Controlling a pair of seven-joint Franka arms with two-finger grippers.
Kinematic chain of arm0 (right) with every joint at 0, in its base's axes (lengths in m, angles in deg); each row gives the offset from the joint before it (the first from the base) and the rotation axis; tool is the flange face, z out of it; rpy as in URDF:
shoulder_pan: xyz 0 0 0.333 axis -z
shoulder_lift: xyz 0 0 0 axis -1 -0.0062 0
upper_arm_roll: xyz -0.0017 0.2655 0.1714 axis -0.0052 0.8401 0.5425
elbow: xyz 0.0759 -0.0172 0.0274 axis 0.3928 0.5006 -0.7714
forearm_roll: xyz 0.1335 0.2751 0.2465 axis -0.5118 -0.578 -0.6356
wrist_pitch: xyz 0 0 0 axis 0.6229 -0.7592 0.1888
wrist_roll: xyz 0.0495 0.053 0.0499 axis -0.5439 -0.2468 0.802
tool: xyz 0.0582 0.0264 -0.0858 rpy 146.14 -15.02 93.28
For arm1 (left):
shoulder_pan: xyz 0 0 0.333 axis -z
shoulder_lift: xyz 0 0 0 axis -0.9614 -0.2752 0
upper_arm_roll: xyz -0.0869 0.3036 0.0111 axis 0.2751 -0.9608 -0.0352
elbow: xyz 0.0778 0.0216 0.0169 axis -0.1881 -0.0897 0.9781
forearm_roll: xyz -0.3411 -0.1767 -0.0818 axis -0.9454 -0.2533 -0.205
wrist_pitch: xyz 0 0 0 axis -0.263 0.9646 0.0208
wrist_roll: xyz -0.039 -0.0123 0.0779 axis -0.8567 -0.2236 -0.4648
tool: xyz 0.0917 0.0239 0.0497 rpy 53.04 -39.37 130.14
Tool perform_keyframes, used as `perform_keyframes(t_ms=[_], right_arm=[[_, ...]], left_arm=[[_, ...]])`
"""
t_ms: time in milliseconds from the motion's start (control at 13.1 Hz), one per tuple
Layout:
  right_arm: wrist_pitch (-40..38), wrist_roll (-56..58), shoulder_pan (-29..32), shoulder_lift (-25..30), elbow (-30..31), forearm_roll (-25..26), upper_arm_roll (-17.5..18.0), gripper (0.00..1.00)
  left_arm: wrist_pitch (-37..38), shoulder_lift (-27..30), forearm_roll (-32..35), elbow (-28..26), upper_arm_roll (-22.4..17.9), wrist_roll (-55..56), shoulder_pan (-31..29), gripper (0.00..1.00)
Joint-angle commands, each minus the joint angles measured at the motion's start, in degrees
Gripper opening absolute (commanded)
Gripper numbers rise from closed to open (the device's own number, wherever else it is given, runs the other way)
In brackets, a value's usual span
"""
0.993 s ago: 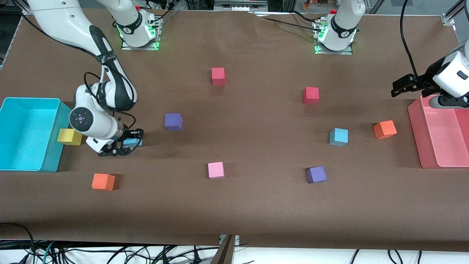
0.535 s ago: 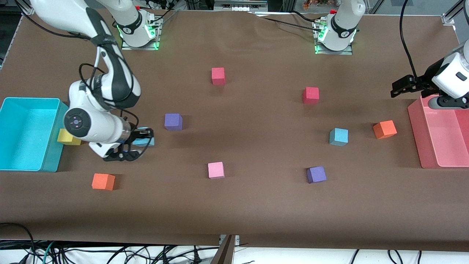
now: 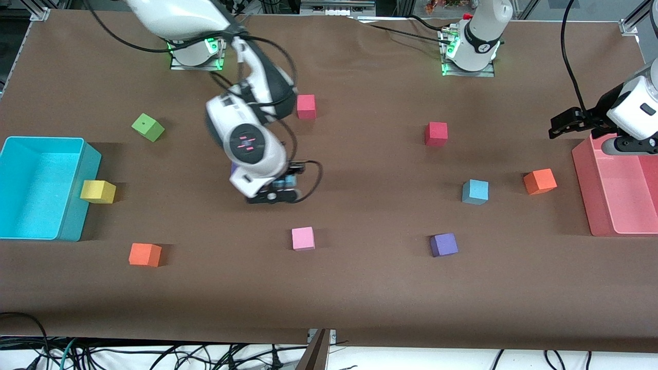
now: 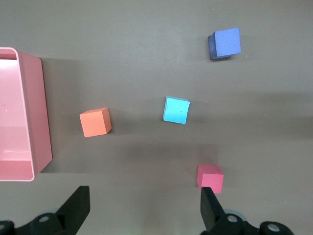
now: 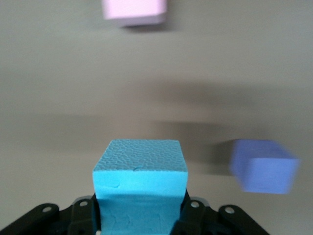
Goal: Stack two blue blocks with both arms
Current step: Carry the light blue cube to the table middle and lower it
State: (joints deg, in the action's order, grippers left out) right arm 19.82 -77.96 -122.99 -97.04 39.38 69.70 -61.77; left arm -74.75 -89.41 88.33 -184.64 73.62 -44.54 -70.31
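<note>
My right gripper (image 3: 277, 191) is shut on a sky-blue block (image 3: 281, 182) and holds it in the air over the middle of the table, above a spot beside the pink cube (image 3: 303, 238). In the right wrist view the block (image 5: 140, 171) sits between the black fingers (image 5: 88, 215). The second blue block (image 3: 475, 191) rests on the table toward the left arm's end, next to an orange cube (image 3: 540, 181); it also shows in the left wrist view (image 4: 176, 109). My left gripper (image 3: 559, 124) waits open and empty in the air beside the pink bin (image 3: 583, 190), fingers (image 4: 78, 205) wide apart.
Red cubes (image 3: 306, 106) (image 3: 436, 133), a purple cube (image 3: 443, 244), an orange cube (image 3: 145, 254), a yellow cube (image 3: 97, 191) and a green cube (image 3: 148, 127) lie scattered. A cyan bin (image 3: 77, 205) stands at the right arm's end. Another purple cube (image 5: 264, 165) shows in the right wrist view.
My right arm has lifted the blue block from beside the cyan bin and carried it toward the table's middle, uncovering the green cube. The left arm has not moved.
</note>
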Motion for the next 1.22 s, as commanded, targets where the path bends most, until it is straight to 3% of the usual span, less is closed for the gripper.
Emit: perform_keyframes(t_ms=[0,535,1069,1145], right_arm=[[-0.8,-4.6,-4.8,-7.8,-9.2,-0.2,-0.7,0.0],[10.0,-8.5,-12.5,-14.7,-9.4,0.0,-1.0,0.0],[14.5,-13.5,-14.7,-17.3,-9.4,0.2,-1.2,0.0],[14.5,-13.6,-14.7,-17.3,-9.4,0.2,-1.1,0.22]], left_arm=[[-2.6,0.4,-0.7,-2.3,0.0,-0.9,-0.4,0.99],[-3.1,0.4,-0.7,-2.7,-0.1,-0.9,-0.5,0.99],[-3.1,0.2,-0.7,-2.9,-0.1,-0.9,-0.5,0.99],[-3.1,0.1,-0.7,-2.9,-0.1,-0.8,-0.5,0.99]])
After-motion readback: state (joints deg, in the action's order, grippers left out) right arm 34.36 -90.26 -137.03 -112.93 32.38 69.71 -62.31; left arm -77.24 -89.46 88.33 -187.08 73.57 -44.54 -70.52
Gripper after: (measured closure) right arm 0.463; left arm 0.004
